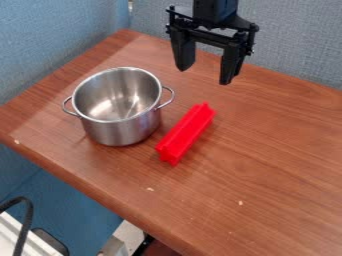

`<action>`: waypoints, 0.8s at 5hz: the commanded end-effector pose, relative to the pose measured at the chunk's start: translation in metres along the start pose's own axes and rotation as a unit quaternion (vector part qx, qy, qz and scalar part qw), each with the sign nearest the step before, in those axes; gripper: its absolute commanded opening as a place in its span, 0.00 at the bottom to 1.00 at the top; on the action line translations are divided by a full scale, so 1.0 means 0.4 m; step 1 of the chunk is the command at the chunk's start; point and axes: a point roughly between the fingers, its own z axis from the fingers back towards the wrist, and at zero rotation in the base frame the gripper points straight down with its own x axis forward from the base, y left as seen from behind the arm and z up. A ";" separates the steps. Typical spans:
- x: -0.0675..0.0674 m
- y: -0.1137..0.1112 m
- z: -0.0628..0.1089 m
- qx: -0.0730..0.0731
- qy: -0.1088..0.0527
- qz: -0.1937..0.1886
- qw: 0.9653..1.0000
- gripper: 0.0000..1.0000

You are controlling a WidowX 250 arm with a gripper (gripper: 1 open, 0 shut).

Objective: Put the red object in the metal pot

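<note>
The red object, a bright red bar, lies flat on the wooden table, angled from lower left to upper right. Just left of it stands the metal pot, shiny, lidless and empty, with a loop handle facing the bar. My gripper hangs above the table behind the bar, well clear of it. Its two black fingers point down with a wide gap and nothing between them, so it is open.
The table's front edge runs diagonally at lower left, with blue flooring and a black cable beyond it. A blue wall stands behind the table's back left edge. Bare wood stretches to the right of the bar.
</note>
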 end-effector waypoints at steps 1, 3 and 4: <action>0.000 0.002 0.009 0.001 0.009 -0.039 0.999 1.00; -0.035 -0.050 -0.029 0.016 -0.026 -0.057 0.998 1.00; -0.036 -0.052 -0.022 0.032 -0.036 -0.071 0.996 0.00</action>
